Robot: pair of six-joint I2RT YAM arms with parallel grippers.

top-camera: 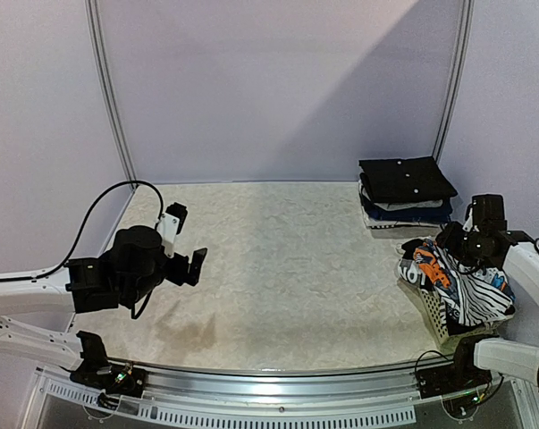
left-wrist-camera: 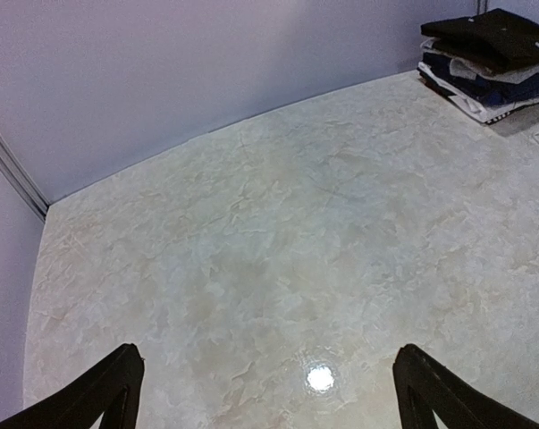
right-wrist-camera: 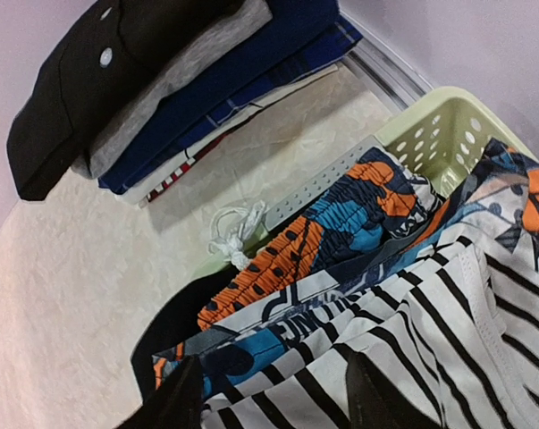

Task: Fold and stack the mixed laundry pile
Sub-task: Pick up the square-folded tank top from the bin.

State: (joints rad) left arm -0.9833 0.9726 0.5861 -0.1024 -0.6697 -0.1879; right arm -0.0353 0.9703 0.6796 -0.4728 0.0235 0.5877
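Starting nearest, with the left gripper (top-camera: 187, 241): hanging over the pale marbled tabletop (top-camera: 287, 259) on the left side, gaping as wide as possible, holding nothing, well apart from any cloth. Basically idling.

Moving over to the right gripper (right-wrist-camera: 273, 407): dipping into the mixed laundry pile (top-camera: 457, 286), heaped in the pale plastic lattice basket (right-wrist-camera: 439, 134) at the near right of the table. Standing roughly half apart and straddling a ridge of the white garment with thin black stripes (right-wrist-camera: 448, 331). Honestly not managing to tell whether pinching it already or only touching.

Also spotting the soft garment with the busy orange, blue, white and black print (right-wrist-camera: 358, 214) bunched just behind the stripes, plus a white drawstring (right-wrist-camera: 233, 237) dangling over the basket rim.

Looking further back: seeing a neat stack of folded clothes (top-camera: 405, 192), black on top, just beyond the basket.

Guessing here: picking out the next piece. Probably needing a firm pinch on the stripes alone, then lifting clear without dragging the print along, then spreading flat on the tabletop between the arms.
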